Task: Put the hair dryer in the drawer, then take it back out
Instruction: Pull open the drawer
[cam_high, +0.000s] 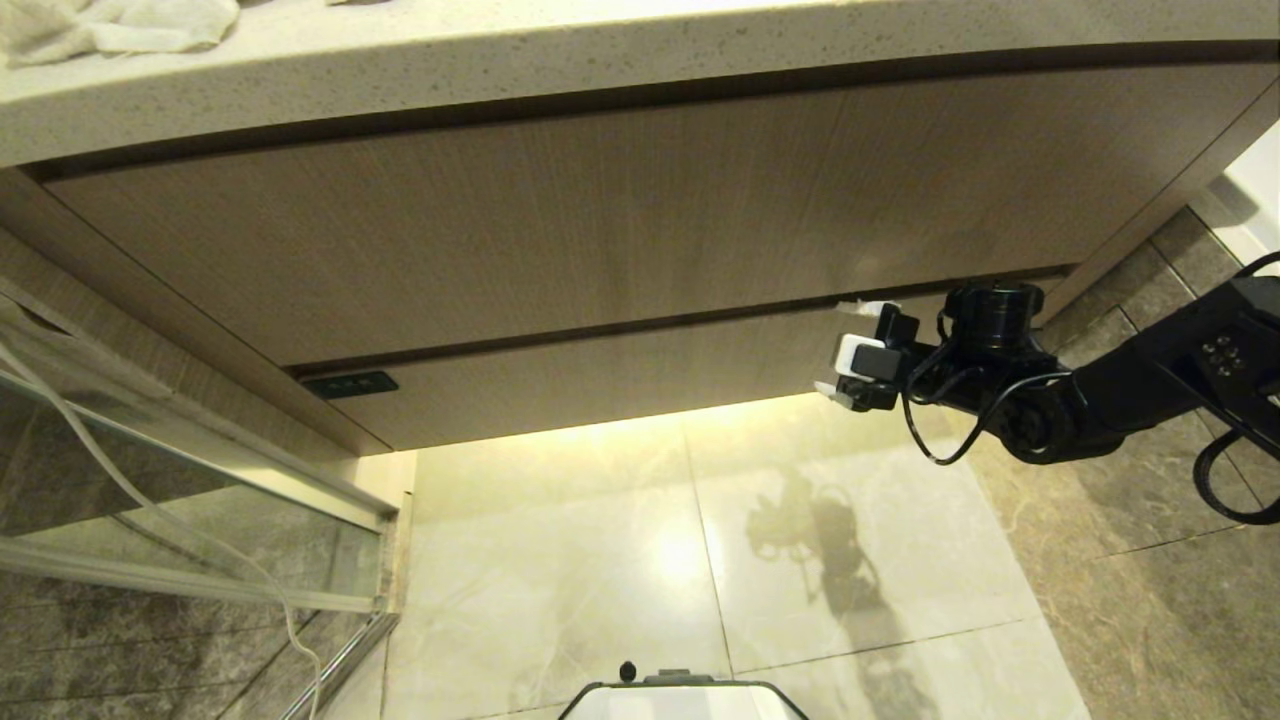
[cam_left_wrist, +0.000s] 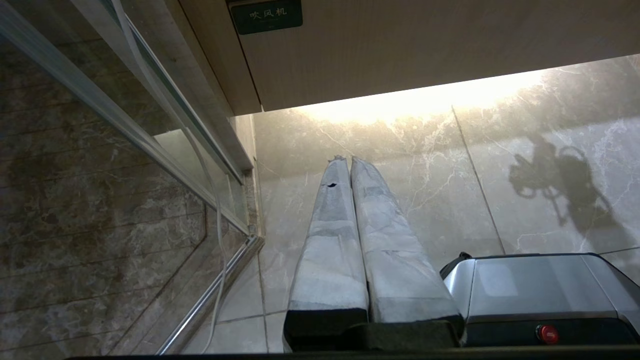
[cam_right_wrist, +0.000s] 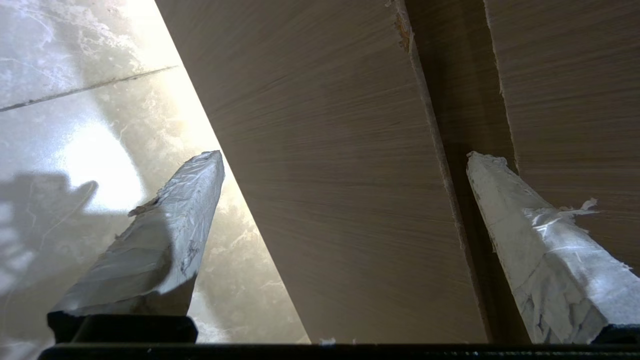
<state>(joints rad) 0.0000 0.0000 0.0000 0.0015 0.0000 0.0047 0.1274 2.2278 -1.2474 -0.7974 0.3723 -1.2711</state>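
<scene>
The drawer (cam_high: 620, 385) is shut, and its short wood-grain front runs under the taller panel (cam_high: 560, 220). My right gripper (cam_high: 845, 350) is at the front's right end, open wide. One taped finger sits at the dark gap above the front and the other below its lower edge. In the right wrist view the drawer front (cam_right_wrist: 340, 175) fills the space between the open fingers of the right gripper (cam_right_wrist: 344, 156), which hold nothing. The hair dryer is out of view. My left gripper (cam_left_wrist: 345, 159) hangs parked over the floor, shut and empty.
A stone counter (cam_high: 600, 50) overhangs the cabinet, with a white towel (cam_high: 120, 25) at its left end. A green label (cam_high: 350, 384) marks the drawer's left end. A glass partition (cam_high: 150, 480) with a thin white cable stands at the left. My base (cam_high: 680, 700) is over the pale tiles.
</scene>
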